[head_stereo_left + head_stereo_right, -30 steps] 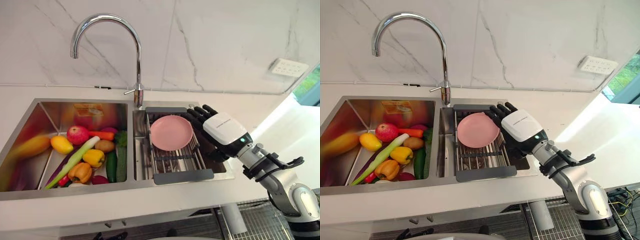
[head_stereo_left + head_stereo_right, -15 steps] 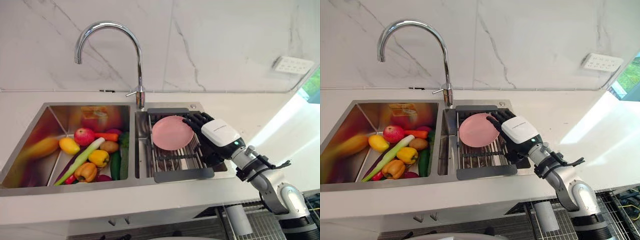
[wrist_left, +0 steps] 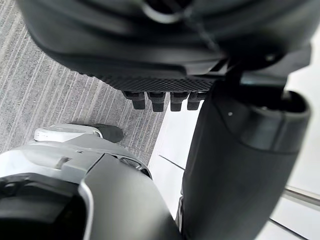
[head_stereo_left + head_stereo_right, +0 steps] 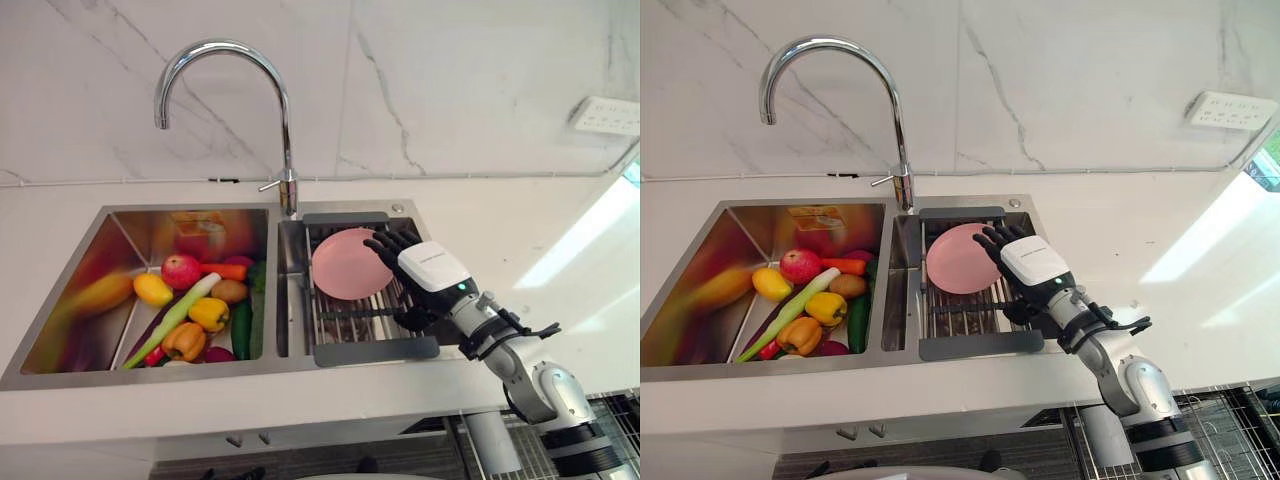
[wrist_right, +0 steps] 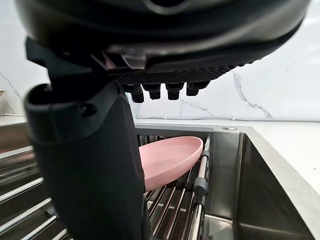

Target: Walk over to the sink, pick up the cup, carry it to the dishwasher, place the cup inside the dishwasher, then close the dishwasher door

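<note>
While the right hand [image 4: 428, 277] hovers over the right basin of the sink [image 4: 200, 372] with fingers straight and spread, holding nothing, it sits just right of the pink plate [image 4: 343, 266], which leans on the wire rack [image 4: 360, 322]. The left hand [image 3: 165, 80] hangs above the floor [image 3: 50, 100], fingers relaxed.

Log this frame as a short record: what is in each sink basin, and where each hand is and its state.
left basin: fruit and vegetables piled in the sink
right basin: drying rack with a pink plate resting tilted on it
right hand: open, over the rack, fingers at the plate's right edge; contact cannot be told
left hand: open, holding nothing, above grey floor
faucet: behind the divider between the basins
</note>
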